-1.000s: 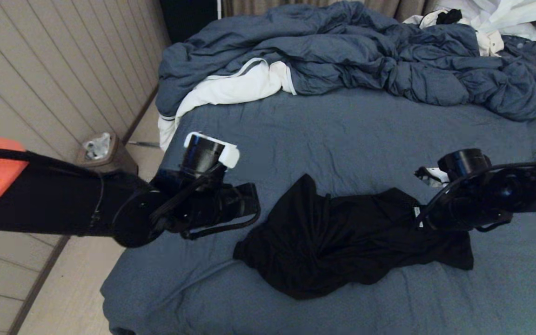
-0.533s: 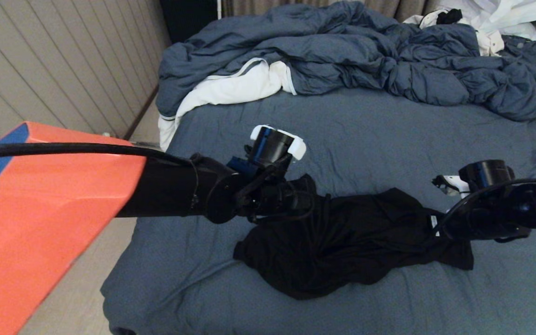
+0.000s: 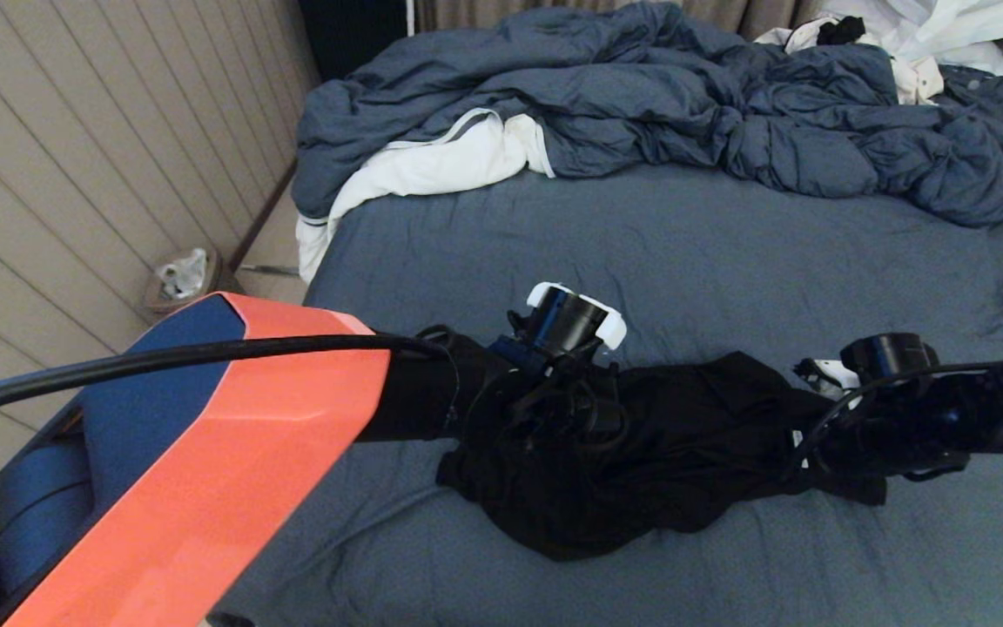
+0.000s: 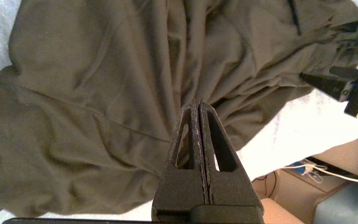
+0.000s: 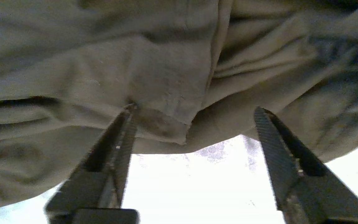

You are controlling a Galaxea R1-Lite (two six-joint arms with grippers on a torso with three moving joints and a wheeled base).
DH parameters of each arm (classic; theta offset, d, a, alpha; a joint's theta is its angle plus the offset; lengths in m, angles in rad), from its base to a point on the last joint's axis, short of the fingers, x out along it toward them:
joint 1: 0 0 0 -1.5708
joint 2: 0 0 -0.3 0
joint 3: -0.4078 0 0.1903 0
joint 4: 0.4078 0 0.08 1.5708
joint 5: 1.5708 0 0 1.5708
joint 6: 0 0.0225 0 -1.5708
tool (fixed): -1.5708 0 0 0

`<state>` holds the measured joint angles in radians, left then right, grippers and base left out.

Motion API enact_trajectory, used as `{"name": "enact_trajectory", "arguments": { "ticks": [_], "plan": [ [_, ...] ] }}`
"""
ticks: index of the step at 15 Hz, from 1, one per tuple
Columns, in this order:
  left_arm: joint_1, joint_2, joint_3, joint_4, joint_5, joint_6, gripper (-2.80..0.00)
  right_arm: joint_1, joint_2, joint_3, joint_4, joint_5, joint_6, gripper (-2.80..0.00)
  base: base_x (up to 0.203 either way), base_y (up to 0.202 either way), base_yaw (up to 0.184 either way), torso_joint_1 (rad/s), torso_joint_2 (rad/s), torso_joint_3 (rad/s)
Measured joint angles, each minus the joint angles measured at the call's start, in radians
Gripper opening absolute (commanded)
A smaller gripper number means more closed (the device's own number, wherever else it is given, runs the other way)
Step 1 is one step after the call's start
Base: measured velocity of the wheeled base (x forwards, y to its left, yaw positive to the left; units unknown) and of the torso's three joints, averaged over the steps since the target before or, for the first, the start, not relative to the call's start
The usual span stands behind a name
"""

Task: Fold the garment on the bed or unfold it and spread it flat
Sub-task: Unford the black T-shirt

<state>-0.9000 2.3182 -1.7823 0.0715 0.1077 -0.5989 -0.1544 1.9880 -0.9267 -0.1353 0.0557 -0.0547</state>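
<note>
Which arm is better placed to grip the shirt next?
The right, probably. The right gripper is open, with a hem fold of the garment between its fingers. The left gripper is shut and empty above the cloth, so it must open first.

Garment [image 3: 676,470] print hidden; left end effector [image 3: 584,422] tips lost against it.

Matt, soft-knit cloth garment [image 3: 684,453] on the bed [image 3: 728,261] with its smooth cloth sheet; ribbed matt plastic jaws.
</note>
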Motion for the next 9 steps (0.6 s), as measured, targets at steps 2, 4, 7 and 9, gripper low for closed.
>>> {"name": "enact_trajectory", "arguments": {
  "ticks": [2, 4, 7, 9],
  "plan": [
    [0.0, 0.012, -0.003, 0.0, 0.0, 0.0, -2.8, 0.004, 0.029, 0.004, -0.03, -0.001, 0.002, 0.0, 0.0, 0.0, 0.0, 0.0, 0.0, 0.0],
    [-0.001, 0.017, -0.003, 0.0, 0.0, 0.0, -2.8, 0.006, 0.047, 0.004, -0.04, 0.0, 0.013, 0.0, 0.0, 0.0, 0.0, 0.0, 0.0, 0.0],
    [-0.001, 0.02, -0.006, 0.0, 0.0, 0.001, -2.8, 0.017, 0.058, -0.007, -0.042, 0.002, 0.072, 0.0, 0.0, 0.0, 0.0, 0.0, 0.0, 0.0],
    [-0.001, 0.021, -0.011, 0.0, 0.0, 0.001, -2.8, 0.03, 0.059, -0.011, -0.056, 0.01, 0.107, 0.0, 0.0, 0.0, 0.0, 0.0, 0.0, 0.0]
  ]
}}
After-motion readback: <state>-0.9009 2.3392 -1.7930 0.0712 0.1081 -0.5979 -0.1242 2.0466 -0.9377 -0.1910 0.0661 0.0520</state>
